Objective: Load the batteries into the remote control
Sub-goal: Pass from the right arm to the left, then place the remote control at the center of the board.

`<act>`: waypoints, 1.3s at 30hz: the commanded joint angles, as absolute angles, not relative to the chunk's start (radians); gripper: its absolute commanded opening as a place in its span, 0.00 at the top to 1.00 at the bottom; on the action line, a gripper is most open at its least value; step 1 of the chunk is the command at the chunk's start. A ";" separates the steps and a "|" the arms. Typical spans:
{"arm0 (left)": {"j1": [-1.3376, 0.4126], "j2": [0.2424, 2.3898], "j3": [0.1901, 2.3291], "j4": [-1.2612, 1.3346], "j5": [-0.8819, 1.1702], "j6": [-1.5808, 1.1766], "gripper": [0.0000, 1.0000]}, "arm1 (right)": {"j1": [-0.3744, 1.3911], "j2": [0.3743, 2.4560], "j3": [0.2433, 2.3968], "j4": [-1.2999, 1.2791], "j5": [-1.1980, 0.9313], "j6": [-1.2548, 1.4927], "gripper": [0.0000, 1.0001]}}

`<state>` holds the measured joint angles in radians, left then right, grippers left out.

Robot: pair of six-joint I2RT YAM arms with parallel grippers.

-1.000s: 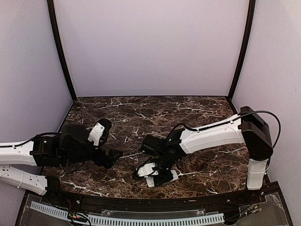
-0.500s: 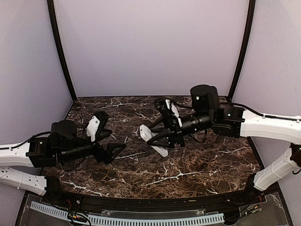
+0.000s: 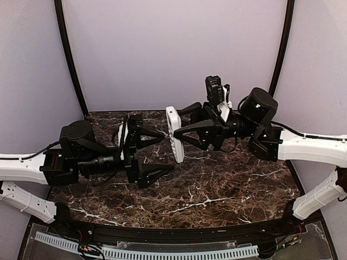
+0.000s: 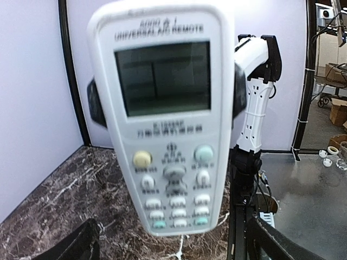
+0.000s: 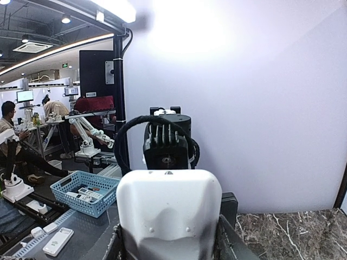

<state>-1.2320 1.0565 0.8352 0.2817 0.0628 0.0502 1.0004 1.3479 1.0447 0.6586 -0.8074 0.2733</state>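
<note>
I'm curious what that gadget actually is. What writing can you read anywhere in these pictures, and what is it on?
"UNIVERSAL A/C REMOTE": on the white rectangular plastic remote control, above its grey screen.
Line above that: too blurred to read.
Model line and characters below the grey screen: blurred.
Button labels: too small.
Nothing else can be read.

My left arm (image 3: 30, 168) reaches in level from the left side. Its tool (image 3: 156, 154) points right, with the jaws spread wide. My right arm (image 3: 312, 147) comes in from the right and sits a little higher. Its tool (image 3: 183, 123) points left and is clamped on the remote control (image 3: 174, 135), held upright. The two tools face each other, close but apart.
</note>
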 commanded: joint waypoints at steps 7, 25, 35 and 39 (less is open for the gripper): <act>-1.232 1.183 0.995 0.302 0.015 0.082 0.24 | 1.020 1.322 1.015 0.759 -0.747 0.298 0.83; -1.232 1.154 0.986 0.106 -0.155 -0.033 0.87 | 1.023 1.245 1.014 0.471 -0.507 0.241 0.03; -1.120 1.400 1.021 -0.451 -0.326 -0.653 0.91 | 0.982 1.089 1.010 -0.188 0.455 0.449 0.01; -1.096 1.534 1.047 -0.466 -0.208 -0.733 0.88 | 0.979 1.074 0.981 -0.313 0.545 0.501 0.02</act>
<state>-1.1095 1.4502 1.0180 -0.3305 -0.3061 -0.5480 0.9821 1.0859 1.0080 -0.0799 0.2996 0.4053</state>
